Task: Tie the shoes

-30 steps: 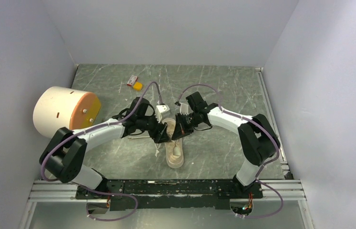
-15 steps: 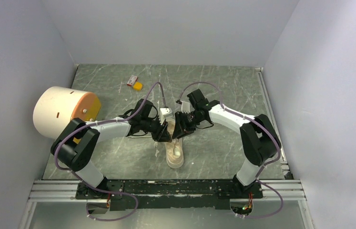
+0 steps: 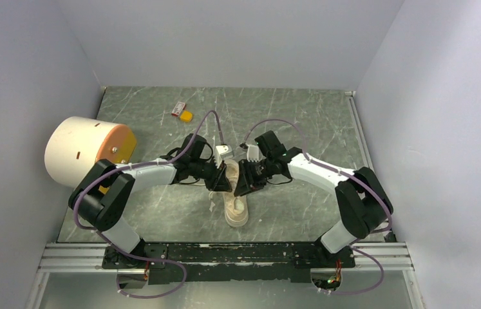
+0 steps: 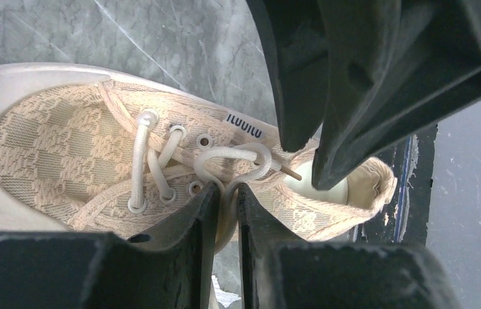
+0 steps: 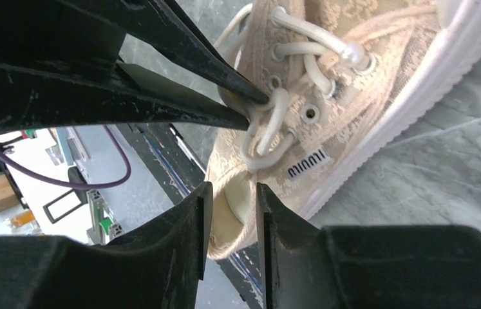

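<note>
The cream sneaker (image 3: 237, 207) lies at the middle of the table, heel towards the arm bases in the top view. Its knitted upper (image 4: 64, 148) and white laces fill the left wrist view. My left gripper (image 4: 226, 193) is shut on a lace loop (image 4: 237, 154) beside the top eyelets, and the lace runs down into the narrow slit between the fingers. My right gripper (image 5: 233, 193) is partly open and closing beside the lace loop with nothing between its fingers. In the top view both grippers meet over the shoe, the left (image 3: 223, 183) and the right (image 3: 241, 185).
A large cream and orange cylinder (image 3: 88, 151) lies at the left. A small red and orange item (image 3: 183, 113) sits at the back. Grey walls close in three sides. A metal rail (image 3: 225, 256) runs along the near edge.
My left gripper has closed onto the lace loop. My right gripper has opened from shut and has slid slightly towards the shoe's heel. The left arm's elbow has swung in.
</note>
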`<action>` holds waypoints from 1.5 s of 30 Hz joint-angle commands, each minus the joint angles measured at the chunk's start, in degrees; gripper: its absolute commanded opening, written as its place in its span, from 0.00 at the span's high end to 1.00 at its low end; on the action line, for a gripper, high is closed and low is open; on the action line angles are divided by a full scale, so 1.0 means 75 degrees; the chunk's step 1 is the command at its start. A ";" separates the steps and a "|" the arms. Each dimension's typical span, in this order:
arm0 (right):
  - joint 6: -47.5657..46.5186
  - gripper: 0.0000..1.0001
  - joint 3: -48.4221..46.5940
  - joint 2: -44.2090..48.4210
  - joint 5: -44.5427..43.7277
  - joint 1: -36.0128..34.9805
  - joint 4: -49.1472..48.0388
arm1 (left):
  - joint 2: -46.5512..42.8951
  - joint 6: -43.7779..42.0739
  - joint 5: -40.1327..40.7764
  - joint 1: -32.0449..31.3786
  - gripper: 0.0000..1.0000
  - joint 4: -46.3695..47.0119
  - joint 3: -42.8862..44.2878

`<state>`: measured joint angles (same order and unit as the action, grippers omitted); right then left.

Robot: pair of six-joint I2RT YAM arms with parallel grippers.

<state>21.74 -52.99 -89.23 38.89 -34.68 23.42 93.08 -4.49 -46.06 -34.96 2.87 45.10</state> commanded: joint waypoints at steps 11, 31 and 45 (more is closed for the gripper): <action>0.0592 0.66 -0.0166 -0.0134 -0.2829 -0.0963 -0.0212 | -0.0106 0.0260 -0.0472 0.0044 0.78 0.0336 -0.0070; 0.0653 1.00 -0.1089 0.0450 -0.3061 -0.1251 0.2362 | -0.1537 0.1568 -0.0070 0.0695 0.48 0.0253 -0.0560; 0.0018 1.00 -0.1010 0.1419 -0.3848 -0.0963 0.3715 | -0.1578 0.3605 0.3914 0.0974 0.40 -0.2561 -0.0214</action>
<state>24.29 -60.23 -80.68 13.82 -42.68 47.13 78.70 16.53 -24.88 -27.83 -10.11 42.28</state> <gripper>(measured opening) 0.013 0.611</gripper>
